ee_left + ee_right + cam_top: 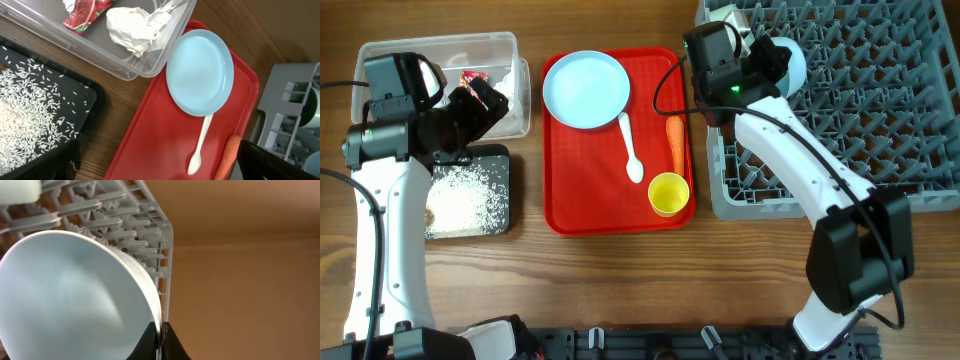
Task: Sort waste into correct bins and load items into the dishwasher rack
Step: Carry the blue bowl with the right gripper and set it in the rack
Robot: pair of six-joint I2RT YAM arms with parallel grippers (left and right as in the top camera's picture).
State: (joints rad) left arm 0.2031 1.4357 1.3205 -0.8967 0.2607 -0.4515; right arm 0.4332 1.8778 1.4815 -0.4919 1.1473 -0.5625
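Pinched at its rim by the right tool [161, 339], whose fingers are closed tight on it, a pale blue bowl [75, 300] fills the right wrist view, tipped on edge with its hollow facing the camera. It sits over the 10 o'clock corner of the grey rack [880, 110]; whether it touches the pegs cannot be told. That rack stands at 2 o'clock on the bench [620, 290]. At the middle lies a red tray [580, 205], carrying a round blue plate [585, 90] at its 11 o'clock, a white spoon [631, 150] just below the plate, an orange carrot [676, 143] along its 3 o'clock edge and a yellow cup [668, 193] at 5 o'clock. At 10 o'clock a clear tub [380, 55] holds a red wrapper [473, 78] and a crumpled tissue [135, 27]. Just below it a black tray [500, 160] holds scattered rice [465, 195]. Over the tub's 4 o'clock corner the left tool [488, 100] hangs with its jaws wide apart, gripping nothing.
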